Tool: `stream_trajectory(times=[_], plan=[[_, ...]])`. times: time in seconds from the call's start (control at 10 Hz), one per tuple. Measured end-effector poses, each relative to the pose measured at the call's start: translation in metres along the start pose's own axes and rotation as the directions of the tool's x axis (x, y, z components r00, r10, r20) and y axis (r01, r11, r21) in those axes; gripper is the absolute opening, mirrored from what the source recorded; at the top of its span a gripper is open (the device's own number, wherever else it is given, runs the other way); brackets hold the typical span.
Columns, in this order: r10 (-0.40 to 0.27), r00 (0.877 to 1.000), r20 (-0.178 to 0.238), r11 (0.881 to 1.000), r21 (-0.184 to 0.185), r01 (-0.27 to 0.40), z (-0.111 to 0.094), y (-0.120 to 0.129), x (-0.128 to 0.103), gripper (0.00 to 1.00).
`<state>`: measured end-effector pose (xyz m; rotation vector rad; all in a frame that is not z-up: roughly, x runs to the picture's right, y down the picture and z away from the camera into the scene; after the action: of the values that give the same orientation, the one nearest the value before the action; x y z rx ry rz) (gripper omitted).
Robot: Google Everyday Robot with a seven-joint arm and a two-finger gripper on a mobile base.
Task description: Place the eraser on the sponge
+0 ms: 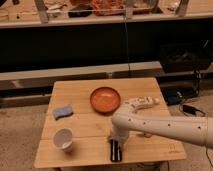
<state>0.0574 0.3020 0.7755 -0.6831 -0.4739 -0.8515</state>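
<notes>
Starting at the left of the wooden table [80, 92], I see the sponge [63, 111], a small blue-grey pad. It lies flat, well to the left of the orange bowl [105, 99] and a little nearer to me than the bowl. Nothing rests on it.

A white cup [63, 138] stands upright further left of the bowl and much closer to the front edge of the table, with its opening facing up.

The orange bowl itself sits near the middle of the table, towards the back.

The eraser [116, 152], a flat black block with a pale stripe along it, lies in front of the bowl and slightly to its right, close to the front edge. It is well apart from the sponge. The gripper [118, 140] is directly at the far end of the eraser, between the eraser and the bowl. I cannot tell if the gripper has hold of the eraser or only hangs at it.

A white packet [142, 102] lies just right of the bowl.

The pale arm [170, 127] comes in from the right, in front of the packet.
</notes>
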Motion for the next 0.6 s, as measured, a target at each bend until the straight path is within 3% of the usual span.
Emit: stream_trajectory(times=[0.3, 0.6], plan=[[0.004, 1.0, -0.006, 1.0, 0.006, -0.004, -0.0029, 0.0052, -0.0016, 0.04], [0.002, 1.0, -0.013, 1.0, 0.017, -0.002, -0.0092, 0.0047, -0.0017, 0.01]])
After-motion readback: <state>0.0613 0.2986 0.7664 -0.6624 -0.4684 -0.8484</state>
